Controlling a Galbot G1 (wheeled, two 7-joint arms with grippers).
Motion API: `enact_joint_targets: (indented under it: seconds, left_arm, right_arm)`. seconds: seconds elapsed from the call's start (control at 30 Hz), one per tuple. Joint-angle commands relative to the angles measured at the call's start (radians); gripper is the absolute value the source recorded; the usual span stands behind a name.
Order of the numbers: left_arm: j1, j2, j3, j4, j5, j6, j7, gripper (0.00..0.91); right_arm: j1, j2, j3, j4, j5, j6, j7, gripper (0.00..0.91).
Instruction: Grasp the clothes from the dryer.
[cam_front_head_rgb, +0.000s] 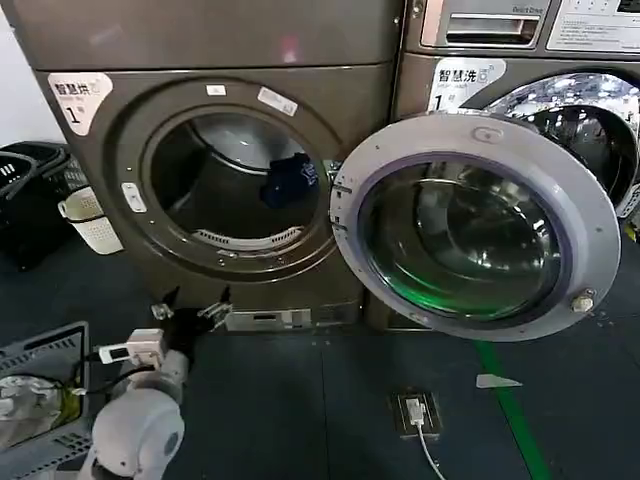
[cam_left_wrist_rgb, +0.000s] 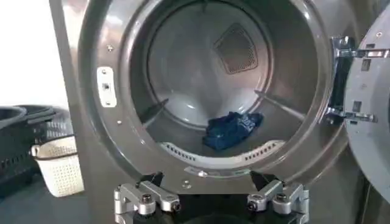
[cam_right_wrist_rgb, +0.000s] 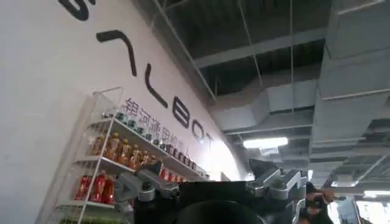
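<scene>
My left gripper (cam_front_head_rgb: 192, 306) hangs low before the dryer (cam_front_head_rgb: 110, 200), jaws apart, nothing held. Clothes (cam_left_wrist_rgb: 231, 129) lie on drum floor, door (cam_front_head_rgb: 478, 222) open. Right gripper (cam_right_wrist_rgb: 210, 182) points at ceiling, jaws apart.

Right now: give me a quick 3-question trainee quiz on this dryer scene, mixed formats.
1. True or false: the dryer door is closed.
2. Multiple choice: the clothes lie A) in the white basket B) in the drum, on its floor C) in the left pincer.
3. Fill in: the left pincer is ____ and holds nothing, in front of the dryer, below its opening.

Key: 1 false, it is swung open to the right. 2 B. 3 open.
</scene>
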Motion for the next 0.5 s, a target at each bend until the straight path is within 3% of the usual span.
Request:
enact_joint_targets:
  seconds: [0.03,0.5]
  left_arm:
    - [-0.003,0.000,0.003,0.004,0.001,0.000,0.001,0.907]
    - [-0.009,-0.004,0.008,0.004,0.001,-0.001,0.005,0.907]
  right_arm:
    - [0.000,-0.002,0.000,0.000,0.002,0.001,-0.001,0.907]
    - [-0.010,-0.003,0.008,0.000,0.018,0.002,-0.006,0.907]
